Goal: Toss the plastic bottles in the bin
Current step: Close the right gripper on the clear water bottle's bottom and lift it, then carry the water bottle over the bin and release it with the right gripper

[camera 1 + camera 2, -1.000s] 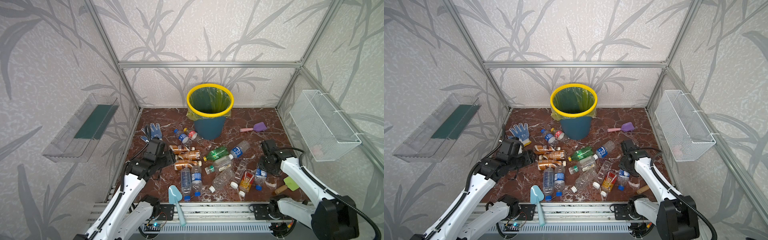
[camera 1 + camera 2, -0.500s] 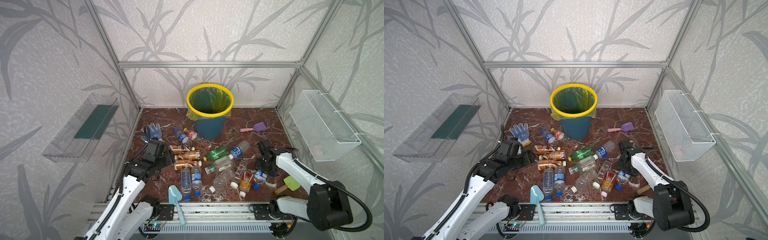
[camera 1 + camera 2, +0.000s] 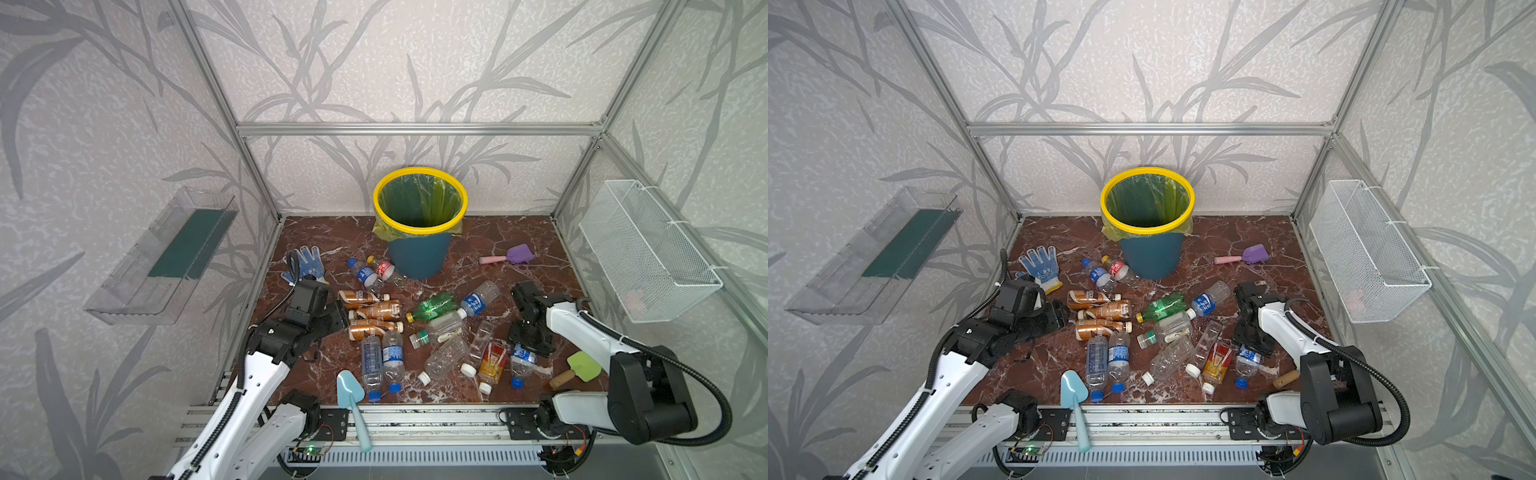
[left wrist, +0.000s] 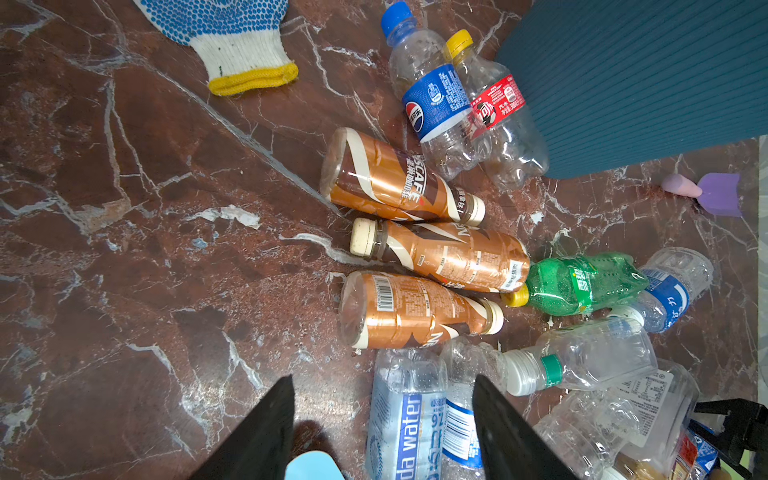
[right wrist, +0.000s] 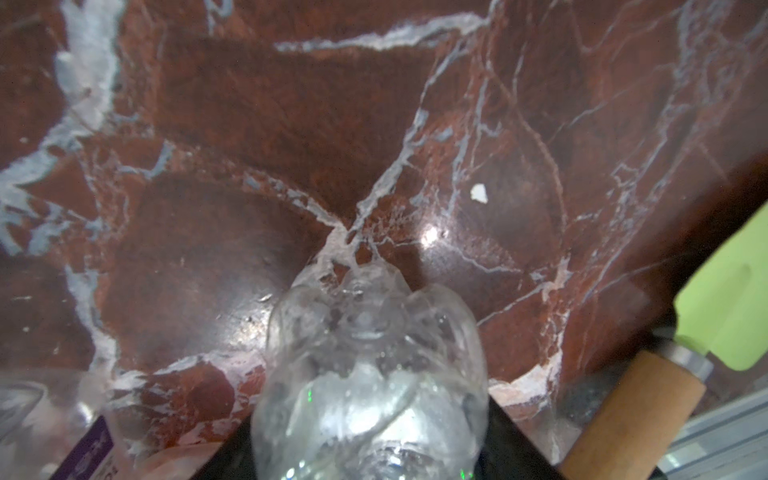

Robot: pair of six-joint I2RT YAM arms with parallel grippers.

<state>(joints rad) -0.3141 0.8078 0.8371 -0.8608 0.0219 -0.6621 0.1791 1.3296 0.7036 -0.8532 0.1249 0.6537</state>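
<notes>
Left gripper [image 3: 341, 315]: released, empty, beside brown bottles [image 3: 376, 310].
Right gripper [image 3: 531, 341]: closing on clear bottle [image 5: 370, 374] lying on bench [image 3: 478, 249].
Plastic bottles [image 3: 432, 305]: scattered on bench, in front of bin [image 3: 419, 259].
Bin: upright, rear centre.

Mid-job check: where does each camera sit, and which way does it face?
Top views: high in front, looking down at table, bin; left arm, right arm show.
Left wrist: low, facing brown bottles; left pincer shows.
Right wrist: close over clear bottle, green scoop; right pincer shows.
Shared: brown bottles, left wrist and top views.
</notes>
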